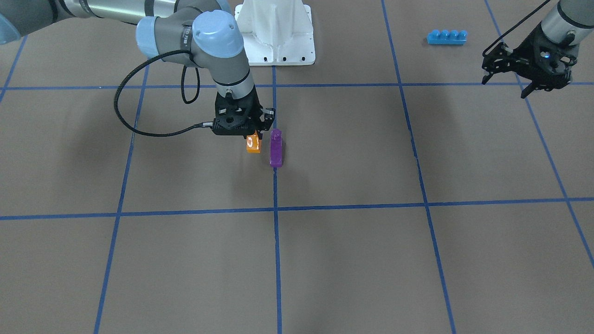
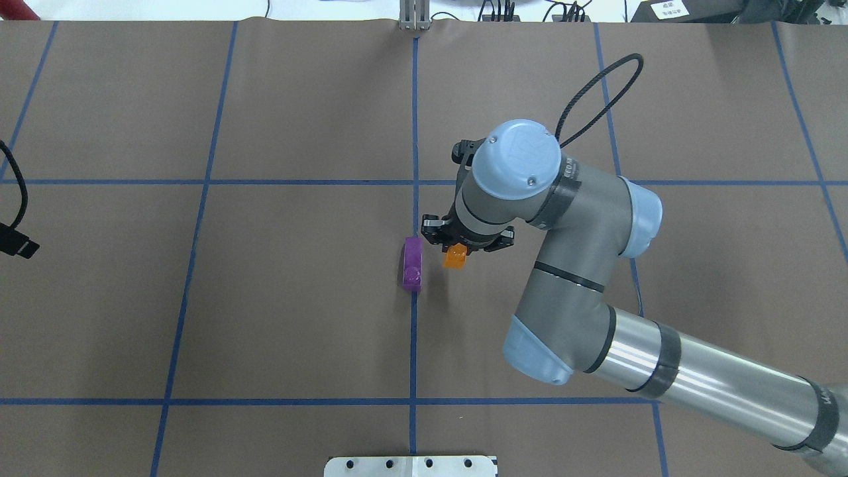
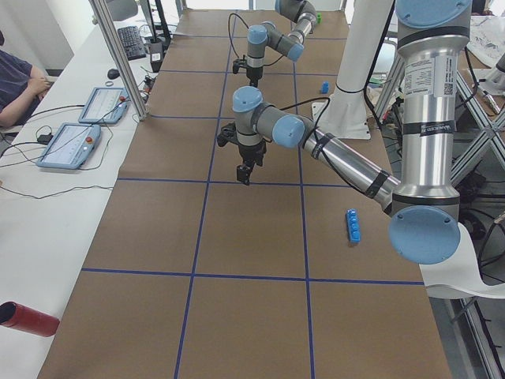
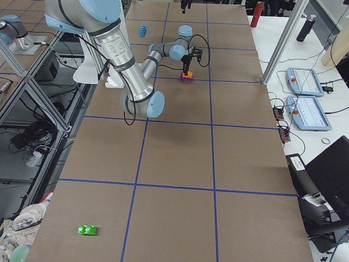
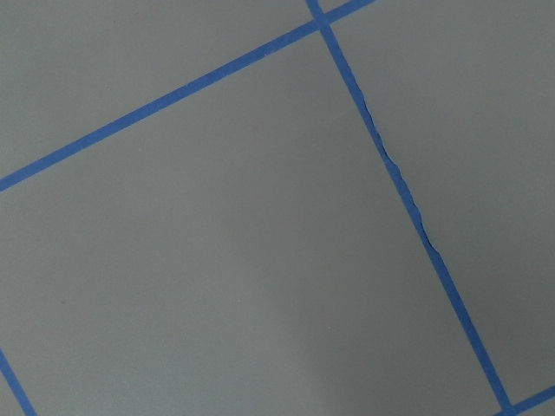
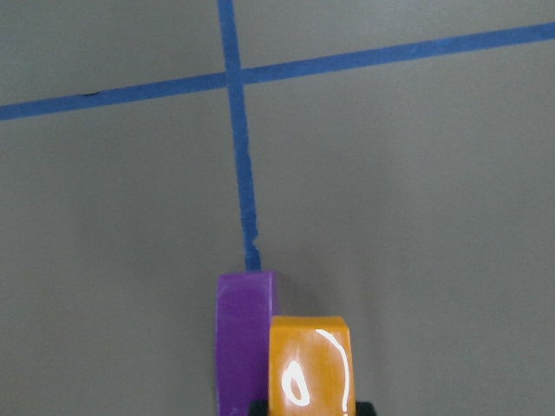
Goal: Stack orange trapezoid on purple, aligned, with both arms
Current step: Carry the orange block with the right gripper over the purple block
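Note:
My right gripper (image 1: 253,135) is shut on the orange trapezoid (image 1: 253,144), holding it low over the table. The orange trapezoid also shows in the overhead view (image 2: 455,257) and the right wrist view (image 6: 310,368). The purple block (image 1: 276,148) rests on the table on the centre blue tape line, close beside the orange one, on its left in the overhead view (image 2: 412,264) and in the right wrist view (image 6: 245,334). They do not touch. My left gripper (image 1: 505,88) hangs open and empty far off, above the table; its wrist view shows only bare table.
A long blue four-stud brick (image 1: 447,36) lies near the left arm. The white fixed base (image 1: 278,37) stands at the robot's edge of the table. A small green object (image 4: 87,230) lies far out on the robot's right. A red cylinder (image 3: 28,318) lies at the table's far-left end.

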You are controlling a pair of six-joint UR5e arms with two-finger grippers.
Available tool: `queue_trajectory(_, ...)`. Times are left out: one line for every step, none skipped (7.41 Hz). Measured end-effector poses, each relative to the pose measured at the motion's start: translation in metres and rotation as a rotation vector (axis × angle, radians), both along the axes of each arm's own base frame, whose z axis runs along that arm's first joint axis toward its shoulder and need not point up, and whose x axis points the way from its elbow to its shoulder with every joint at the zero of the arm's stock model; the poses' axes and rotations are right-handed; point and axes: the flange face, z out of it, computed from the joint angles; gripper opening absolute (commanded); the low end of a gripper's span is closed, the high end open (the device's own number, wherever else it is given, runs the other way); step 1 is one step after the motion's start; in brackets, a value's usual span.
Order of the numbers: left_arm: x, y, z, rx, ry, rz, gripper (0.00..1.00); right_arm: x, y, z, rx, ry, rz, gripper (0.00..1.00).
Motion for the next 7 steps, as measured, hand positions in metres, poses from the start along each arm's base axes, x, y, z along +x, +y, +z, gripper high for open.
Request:
queue_trajectory(0.001,-0.001,0.000,-0.002,0.000,0.000,1.00,-0.008,0.006,-0.004,0.011,0.008,0.008,0.00)
queue_trajectory(0.002,-0.002,0.001,-0.005,-0.001,-0.001,1.00,-0.012,0.010,-0.006,0.018,0.011,0.010,0.00)
queue_trajectory(0.002,-0.002,0.002,-0.007,-0.001,-0.001,1.00,-0.014,0.012,-0.007,0.019,0.013,0.010,0.00)
queue_trajectory(0.003,-0.003,0.003,-0.010,-0.003,-0.001,1.00,-0.015,0.013,-0.008,0.018,0.017,0.008,0.00)
queue_trajectory(0.004,-0.004,0.005,-0.013,-0.004,-0.001,1.00,-0.016,0.014,-0.010,0.018,0.019,0.007,0.00)
queue_trajectory(0.004,-0.005,0.006,-0.014,-0.005,-0.001,1.00,-0.017,0.015,-0.012,0.019,0.018,0.005,0.00)
queue_trajectory(0.005,-0.005,0.007,-0.015,-0.005,-0.001,1.00,-0.018,0.016,-0.014,0.020,0.016,0.004,0.00)
